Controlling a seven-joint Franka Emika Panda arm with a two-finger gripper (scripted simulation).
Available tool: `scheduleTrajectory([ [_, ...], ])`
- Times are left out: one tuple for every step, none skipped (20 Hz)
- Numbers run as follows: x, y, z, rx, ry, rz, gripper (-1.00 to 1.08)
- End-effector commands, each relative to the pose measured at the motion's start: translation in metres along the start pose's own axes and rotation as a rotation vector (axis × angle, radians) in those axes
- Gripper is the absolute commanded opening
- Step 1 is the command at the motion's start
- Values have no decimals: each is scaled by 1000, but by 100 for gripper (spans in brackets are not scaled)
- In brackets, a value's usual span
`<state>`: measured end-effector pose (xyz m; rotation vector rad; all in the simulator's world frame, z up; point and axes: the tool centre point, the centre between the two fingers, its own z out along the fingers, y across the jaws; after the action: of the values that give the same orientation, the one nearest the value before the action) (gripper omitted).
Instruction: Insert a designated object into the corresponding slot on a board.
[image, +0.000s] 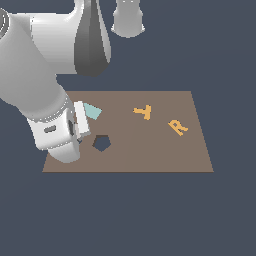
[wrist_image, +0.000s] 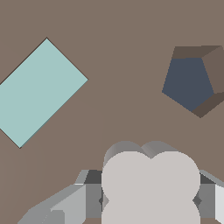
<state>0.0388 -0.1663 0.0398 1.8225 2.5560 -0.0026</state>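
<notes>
The designated object (wrist_image: 151, 181), a light grey clover-shaped piece, sits between my fingers (wrist_image: 92, 199) in the wrist view, and my gripper (wrist_image: 150, 202) is shut on it. It hangs over the brown board (wrist_image: 122, 52), between the teal rectangle and the pentagon cutout. In the exterior view my gripper (image: 80, 130) is low over the board (image: 150, 147) near the exterior view's left edge of it, and the arm hides the piece. The slot does not show in either view.
A teal rectangle (image: 92, 111) (wrist_image: 41, 92) lies flat on the board beside my hand. A dark pentagon-shaped cutout (image: 102, 143) (wrist_image: 190, 83) is close by. Orange letters T (image: 143, 112) and R (image: 177, 127) lie toward the exterior view's right.
</notes>
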Motion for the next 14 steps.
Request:
scheduleTrajectory([
  [-5,2,0,0,0,-29,-100],
  [-7,2,0,0,0,-37,-100],
  [-8,2,0,0,0,-44,-100],
  [-9,3,0,0,0,-50,-100],
  [-10,3,0,0,0,-55,-100],
  [-11,4,-1,0,0,-59,-100],
  [-12,4,-1,0,0,-62,-100],
  [-12,4,-1,0,0,-64,-100],
  [-12,4,-1,0,0,-65,-100],
  [-12,4,-1,0,0,-65,-100],
  [-12,4,0,0,0,-62,-100],
  [-12,4,0,0,0,-62,-100],
  [-12,4,1,0,0,-63,-100],
  [-12,4,3,0,0,-64,-100],
])
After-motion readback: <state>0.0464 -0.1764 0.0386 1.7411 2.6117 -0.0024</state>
